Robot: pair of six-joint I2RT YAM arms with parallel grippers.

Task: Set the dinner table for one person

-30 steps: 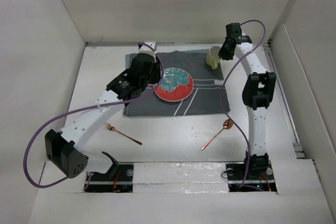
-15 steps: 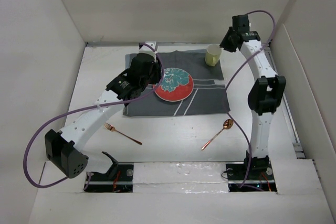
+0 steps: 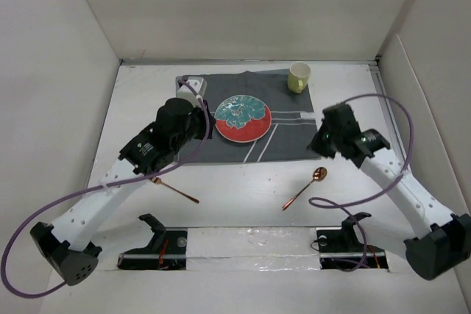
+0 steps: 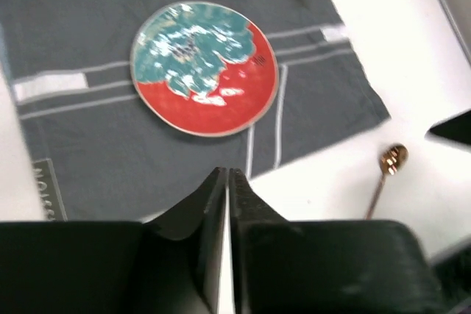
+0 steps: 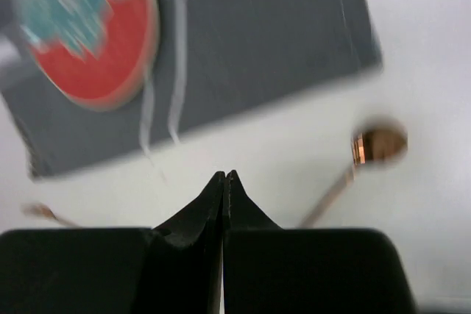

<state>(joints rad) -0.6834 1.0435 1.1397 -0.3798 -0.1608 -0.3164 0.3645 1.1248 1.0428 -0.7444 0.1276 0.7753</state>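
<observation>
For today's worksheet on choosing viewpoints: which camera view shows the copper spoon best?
The top external view: the whole copper spoon lies sharp on the dinner table, bowl to handle tip. The left wrist view shows only bowl and part of the handle. The right wrist view shows it blurred, handle partly hidden.

open dinner table (image 3: pixel 239 182) between fork (image 3: pixel 180 193) and spoon (image 3: pixel 304 189), plate (image 3: pixel 243 119) and cup (image 3: pixel 298 77) occupying the placemat (image 3: pixel 288 141)
</observation>
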